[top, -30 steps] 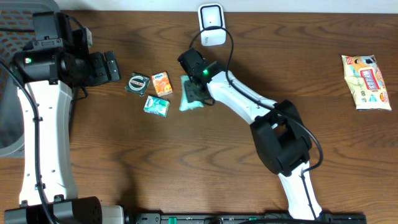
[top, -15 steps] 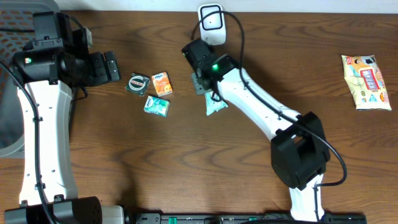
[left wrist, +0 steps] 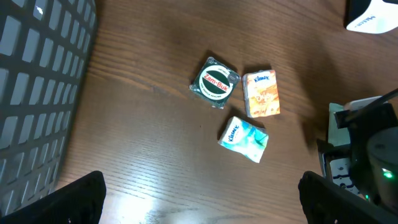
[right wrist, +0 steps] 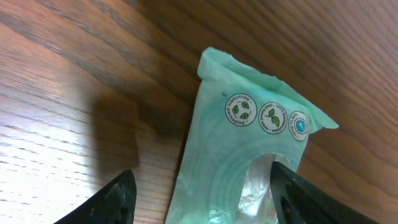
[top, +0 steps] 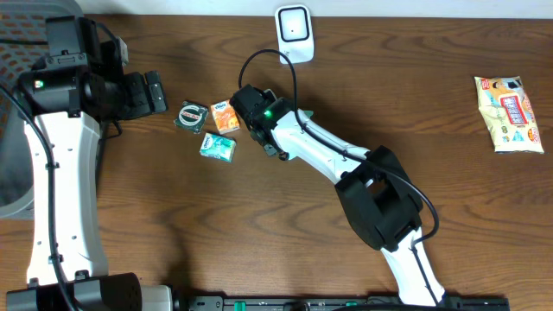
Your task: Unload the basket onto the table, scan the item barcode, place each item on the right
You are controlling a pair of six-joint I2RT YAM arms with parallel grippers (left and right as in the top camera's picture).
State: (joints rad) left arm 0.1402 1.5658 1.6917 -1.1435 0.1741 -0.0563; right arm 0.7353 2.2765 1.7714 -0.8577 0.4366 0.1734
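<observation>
Through my left wrist camera, near the middle of the frame, the square green pack (left wrist: 214, 83) reads "Zam-Buk". The orange pack (left wrist: 262, 93) just right of it says "Kleenex", and so does the teal pack (left wrist: 244, 139) below. My right wrist camera shows three round emblems on the green pouch (right wrist: 249, 174), two with leaf signs; their lettering is too small to read.

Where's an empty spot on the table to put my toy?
Big bare wood lies between the right arm and the snack bag, and nearer the robot, between the left arm and right arm. It's crowded where the square green pack, orange pack and blue pack huddle beside the right fingers and their green packet.
</observation>
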